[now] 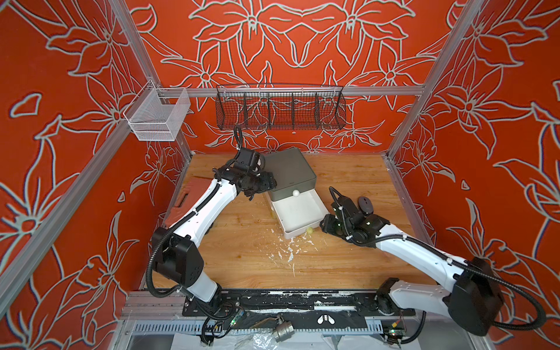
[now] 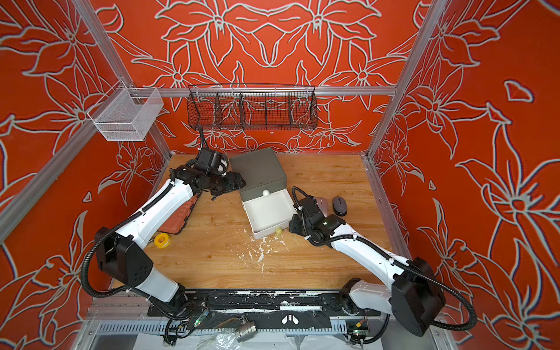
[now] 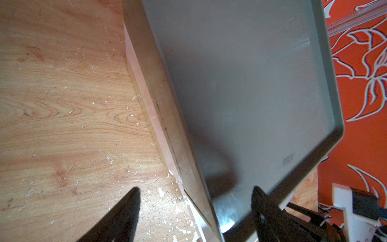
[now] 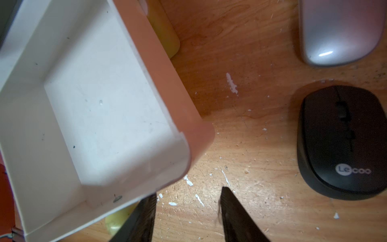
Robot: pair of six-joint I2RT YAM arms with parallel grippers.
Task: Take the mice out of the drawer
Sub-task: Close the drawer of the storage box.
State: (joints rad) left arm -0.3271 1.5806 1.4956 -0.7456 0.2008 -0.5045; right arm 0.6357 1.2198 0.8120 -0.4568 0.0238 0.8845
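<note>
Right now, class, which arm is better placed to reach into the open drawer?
Right. The right gripper hangs open at the drawer's front corner; the left gripper straddles the box's side edge, farther back. The drawer's visible part looks empty, though.

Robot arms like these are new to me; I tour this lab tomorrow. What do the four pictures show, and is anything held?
Two white arms end in two-fingered grippers. The wide pictures come from two overhead cameras, the close-ups from wrist cameras. On the wooden table stands a grey box, its white drawer pulled out, nothing visible inside. Beside it lie a black mouse and a silvery-pink mouse. The left gripper is open at the box's edge, the right gripper open by the drawer's corner. Nothing is held.
</note>
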